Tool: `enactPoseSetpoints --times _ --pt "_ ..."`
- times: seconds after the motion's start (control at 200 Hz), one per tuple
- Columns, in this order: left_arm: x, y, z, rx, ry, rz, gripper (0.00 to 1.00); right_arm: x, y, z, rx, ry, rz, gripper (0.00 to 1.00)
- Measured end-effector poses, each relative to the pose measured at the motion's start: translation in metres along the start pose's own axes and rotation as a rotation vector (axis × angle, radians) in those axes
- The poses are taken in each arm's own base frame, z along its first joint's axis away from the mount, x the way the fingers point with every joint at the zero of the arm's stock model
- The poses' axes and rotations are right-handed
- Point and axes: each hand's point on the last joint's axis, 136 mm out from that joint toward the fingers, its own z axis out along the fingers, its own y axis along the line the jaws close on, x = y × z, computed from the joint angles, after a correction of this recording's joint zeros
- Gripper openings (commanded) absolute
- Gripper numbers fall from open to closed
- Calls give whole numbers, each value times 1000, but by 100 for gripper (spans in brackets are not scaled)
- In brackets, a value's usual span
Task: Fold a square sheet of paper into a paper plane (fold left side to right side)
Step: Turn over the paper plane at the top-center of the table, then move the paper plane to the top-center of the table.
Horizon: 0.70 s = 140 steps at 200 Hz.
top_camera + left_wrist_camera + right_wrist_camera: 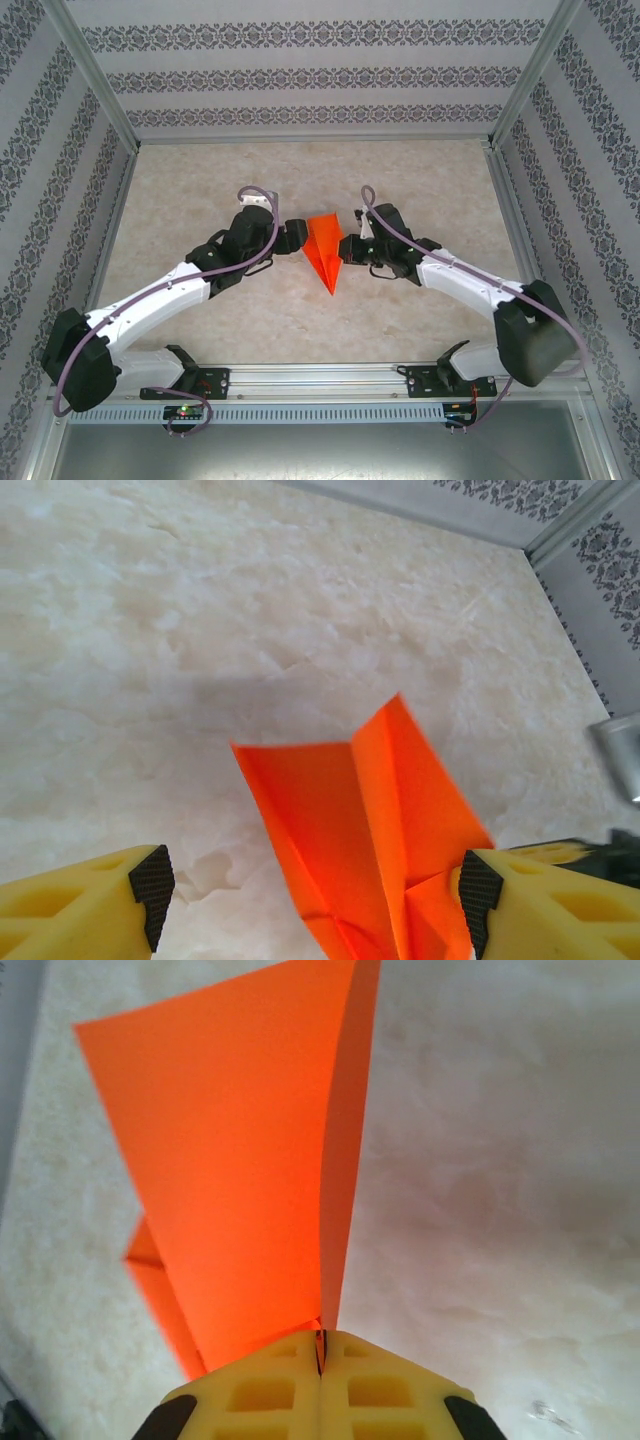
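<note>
Above the pale marbled counter point(200, 320) the paper plane point(325, 255) is found midway between the arms, long axis far-to-near with its tip toward the bases, its right flap pinched by the clenched right jaws, the left jaws spread wide just left of it.

You've got a pale, marbled beige tabletop point(200, 190). Folded bright orange paper dart point(324, 250) held above mid-table, sharp tip toward your near edge, one flap raised.
</note>
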Motion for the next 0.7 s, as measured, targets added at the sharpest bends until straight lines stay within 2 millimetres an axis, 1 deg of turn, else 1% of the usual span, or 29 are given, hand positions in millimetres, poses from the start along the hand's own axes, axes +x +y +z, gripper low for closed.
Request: enactPoseSetpoints --times 0.075,0.13,0.19,0.26,0.315,0.39,0.475,0.535,0.62,0.699 --pt "1 2 1 -9 4 1 78 17 -32 11 51 50 54 11" --pt "3 3 2 -14 11 3 78 28 -52 14 91 79 86 18" --pt "5 4 4 -19 19 5 78 35 -64 13 121 93 110 23" --pt "8 5 5 -24 28 6 78 34 -71 9 151 88 112 29" --pt "9 6 6 -25 33 7 79 34 -72 3 173 80 96 34" --pt "10 6 6 -26 35 8 79 31 -73 -11 216 60 71 40" --pt "10 6 6 -26 35 8 82 24 -66 -26 242 34 22 46" --pt "10 6 6 -26 34 10 84 22 -56 -33 242 30 -14 48" --pt "11 7 7 -27 36 11 86 26 -42 -34 237 51 -59 50" --pt "15 10 8 -32 44 13 86 39 -32 -28 235 102 -99 52"
